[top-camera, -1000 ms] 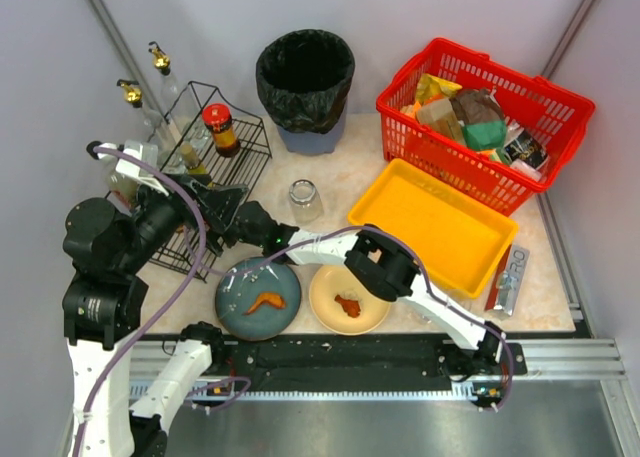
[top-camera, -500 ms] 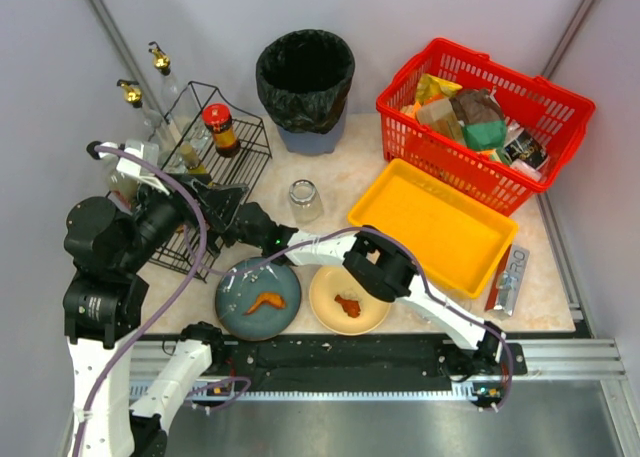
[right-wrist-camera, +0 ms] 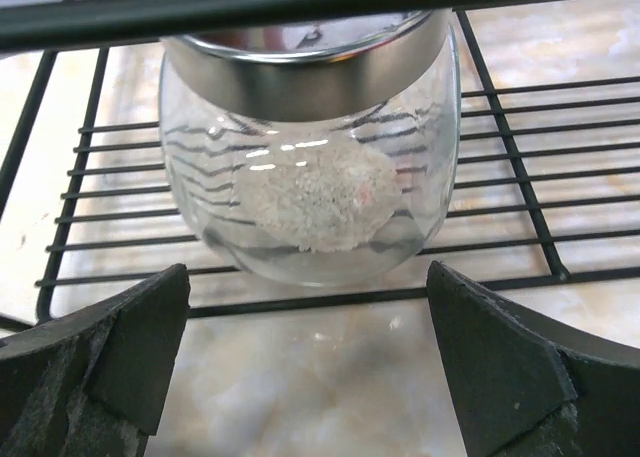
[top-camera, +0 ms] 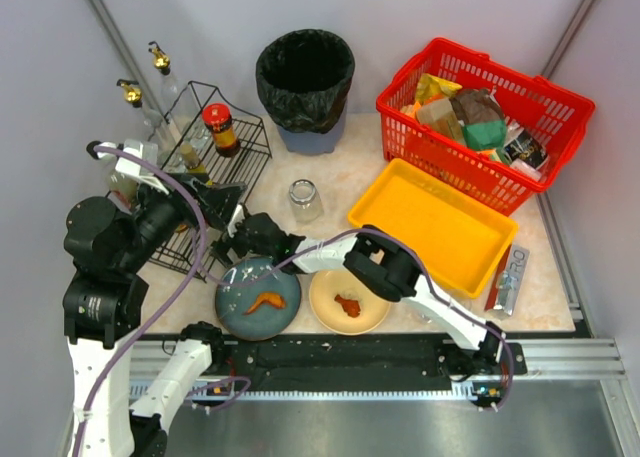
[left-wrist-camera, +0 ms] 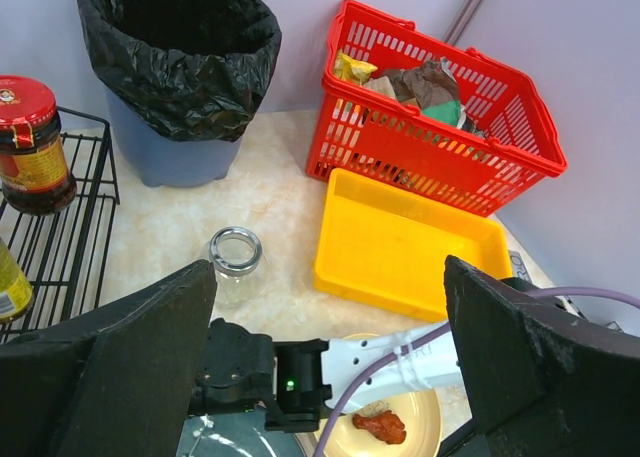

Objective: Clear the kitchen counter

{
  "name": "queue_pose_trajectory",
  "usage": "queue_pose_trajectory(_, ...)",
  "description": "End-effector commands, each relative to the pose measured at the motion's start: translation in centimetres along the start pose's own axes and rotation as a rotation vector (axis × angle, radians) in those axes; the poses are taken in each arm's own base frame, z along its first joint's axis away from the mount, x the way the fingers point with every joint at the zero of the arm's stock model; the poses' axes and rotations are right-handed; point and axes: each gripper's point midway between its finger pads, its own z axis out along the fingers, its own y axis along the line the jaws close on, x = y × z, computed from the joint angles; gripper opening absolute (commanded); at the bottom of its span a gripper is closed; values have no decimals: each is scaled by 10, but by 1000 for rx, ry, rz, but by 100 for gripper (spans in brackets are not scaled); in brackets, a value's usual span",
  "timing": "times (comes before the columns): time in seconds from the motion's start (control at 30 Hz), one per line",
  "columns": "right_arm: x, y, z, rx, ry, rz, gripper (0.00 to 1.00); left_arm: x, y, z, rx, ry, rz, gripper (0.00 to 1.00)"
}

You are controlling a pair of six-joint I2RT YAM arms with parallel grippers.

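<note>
1. Shifted the right gripper point(top-camera: 240, 241) slightly at the black wire rack point(top-camera: 255, 142), toward the near right, compared with a second ago.
2. Now hangs at the far rim of the blue plate point(top-camera: 232, 312) while still reaching in among the rack's wires.
3. Has the glass jar point(right-wrist-camera: 305, 167) ahead on the rack's wire shelf, with the jaws wide apart and short of it, touching nothing.
4. Shifted the right arm's elbow point(top-camera: 385, 269) slightly nearer as well, so that it now overlaps more of the far rim of the tan plate point(top-camera: 330, 322).
</note>
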Motion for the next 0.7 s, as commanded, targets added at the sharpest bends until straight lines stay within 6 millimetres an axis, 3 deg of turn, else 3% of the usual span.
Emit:
queue_pose_trajectory(0.0, -82, 20, -23, -42, -135, -39, 99, -9, -1, -5, -10, -35, 32, 99)
queue_pose_trajectory(0.13, -92, 22, -43, -50, -133, -81, 99, -3, 4, -7, -33, -21, 34, 99)
queue_pose_trajectory(0.3, -107, 26, -83, -48, -127, -113, 99, 4, 9, -11, -58, -8, 45, 99)
queue_pose_trajectory(0.53, -98, 18, -148, -10, 40, -165, 96, 13, 11, -13, -60, 8, 37, 99)
queue_pose_trajectory(0.67, -85, -6, -183, 118, 121, -170, 97, 13, 11, -15, -68, 2, 31, 99)
